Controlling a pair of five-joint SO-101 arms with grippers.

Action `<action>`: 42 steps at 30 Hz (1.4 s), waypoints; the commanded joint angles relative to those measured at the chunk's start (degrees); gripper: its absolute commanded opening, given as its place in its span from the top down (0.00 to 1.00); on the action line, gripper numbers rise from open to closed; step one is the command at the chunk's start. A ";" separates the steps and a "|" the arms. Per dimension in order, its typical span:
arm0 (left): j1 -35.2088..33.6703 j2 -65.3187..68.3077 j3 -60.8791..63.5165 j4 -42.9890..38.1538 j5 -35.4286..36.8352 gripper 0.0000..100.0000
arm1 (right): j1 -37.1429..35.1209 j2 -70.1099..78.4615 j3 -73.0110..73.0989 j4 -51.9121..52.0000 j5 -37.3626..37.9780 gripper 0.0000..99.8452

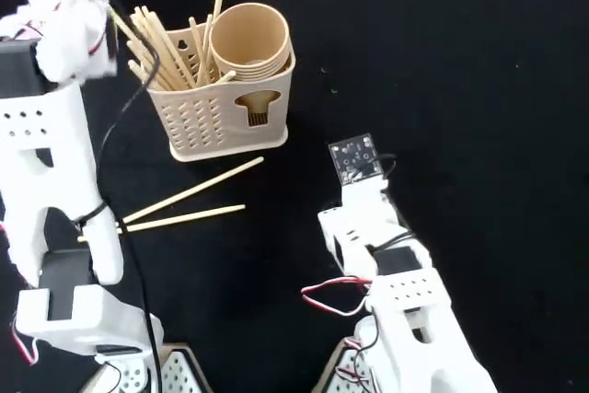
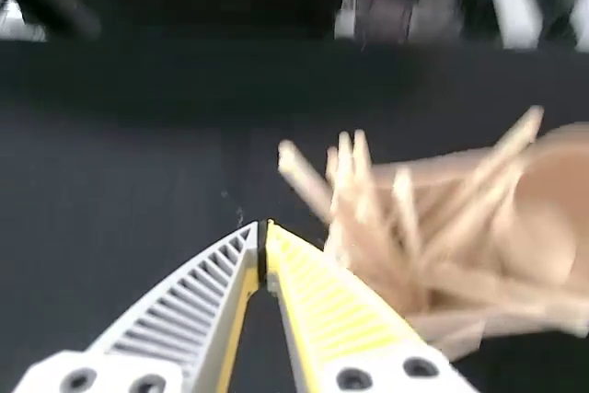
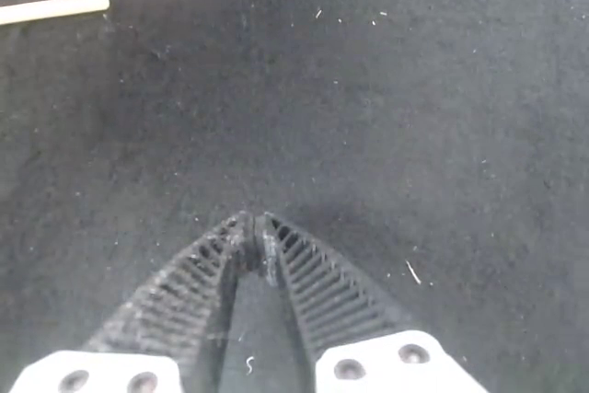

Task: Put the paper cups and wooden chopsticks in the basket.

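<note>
High view: two loose wooden chopsticks [image 1: 193, 191] lie on the black tablecloth [image 1: 460, 89] just in front of the basket [image 1: 221, 121], their long axes running almost crosswise between the two arms. The basket already holds stacked paper cups [image 1: 250, 39] and a sheaf of chopsticks [image 1: 161, 48]. Left gripper [image 2: 264, 227], jaws together and empty, hangs high beside the basket; right gripper [image 3: 253, 225], likewise closed on nothing, sits low over bare cloth, probably nearer the sticks' ends; dim clutter lies behind the table
</note>
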 commanded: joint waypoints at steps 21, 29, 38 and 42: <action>-2.59 -11.43 70.02 -16.18 -41.05 0.83 | 0.44 -0.57 -0.13 -1.23 0.00 0.99; 3.12 -11.43 82.24 -30.51 -44.31 0.75 | 0.44 -0.57 -0.13 -1.23 0.00 0.99; 5.58 -11.34 84.00 -30.59 -46.24 0.75 | 0.44 -0.57 0.13 -2.29 0.00 0.99; 3.65 -11.34 84.00 -30.77 -47.56 0.75 | 0.44 -0.57 0.13 -2.29 0.00 0.99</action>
